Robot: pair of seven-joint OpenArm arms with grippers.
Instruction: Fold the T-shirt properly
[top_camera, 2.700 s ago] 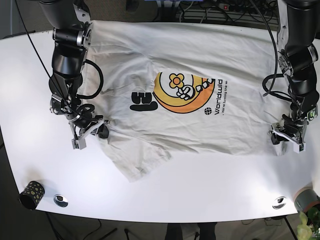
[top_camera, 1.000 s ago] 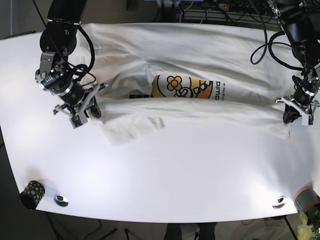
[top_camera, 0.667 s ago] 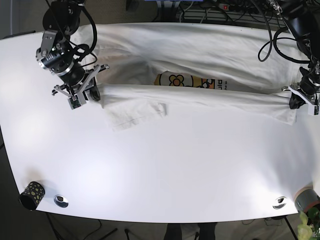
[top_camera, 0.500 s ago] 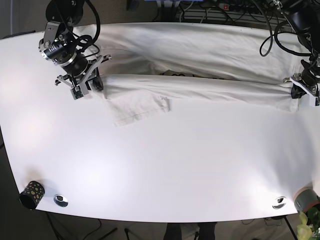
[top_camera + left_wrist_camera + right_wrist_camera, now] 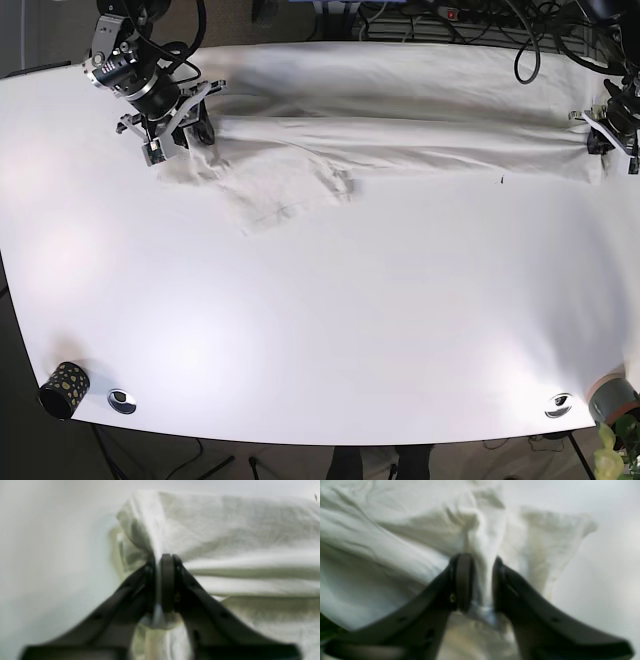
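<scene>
The white T-shirt lies folded lengthwise in a long band along the table's far edge, and its print is hidden. One sleeve sticks out toward the front. My right gripper is shut on the shirt's left end; in the right wrist view a ridge of cloth is pinched between its fingers. My left gripper is shut on the shirt's right end; in the left wrist view bunched cloth rises from the closed fingers.
The white table spreads toward the front. A black patterned cup and a metal disc sit at the front left. Another disc and a grey roll sit at the front right. Cables run behind the far edge.
Both grippers have carried the shirt's near edge away to the far side of the table. The fold has covered the orange print. The sleeve has trailed along.
</scene>
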